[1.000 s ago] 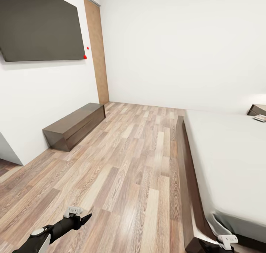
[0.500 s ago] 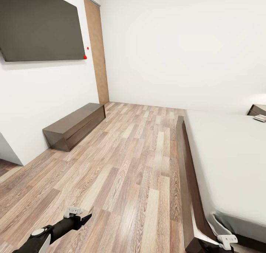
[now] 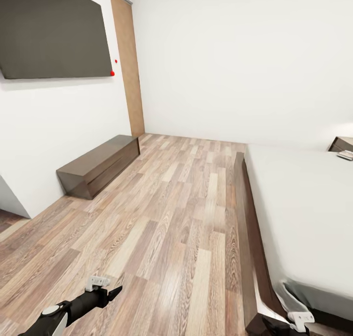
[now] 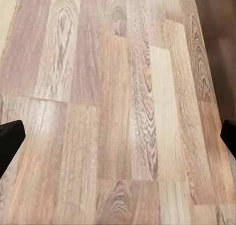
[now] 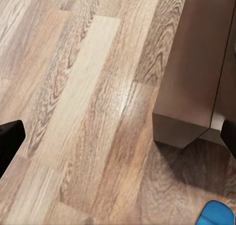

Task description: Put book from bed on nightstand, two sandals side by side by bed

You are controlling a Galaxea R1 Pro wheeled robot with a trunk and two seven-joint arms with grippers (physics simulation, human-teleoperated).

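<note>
The bed, with its pale mattress and dark wooden frame, runs along the right of the head view. At its far end stands a dark nightstand. A small flat object, possibly the book, lies beside it; it is too small to make out. In the right wrist view, the tip of one blue sandal lies on the floor near the bed frame's corner. My left gripper hangs open over bare floor. My right gripper is open beside the bed's near corner.
A long low dark bench stands against the left wall under a wall-mounted black screen. A brown door is in the far left corner. Wood-plank floor stretches between bench and bed.
The whole head view has shifted slightly, so the camera has moved a little. Both grippers keep their pose and stay open.
</note>
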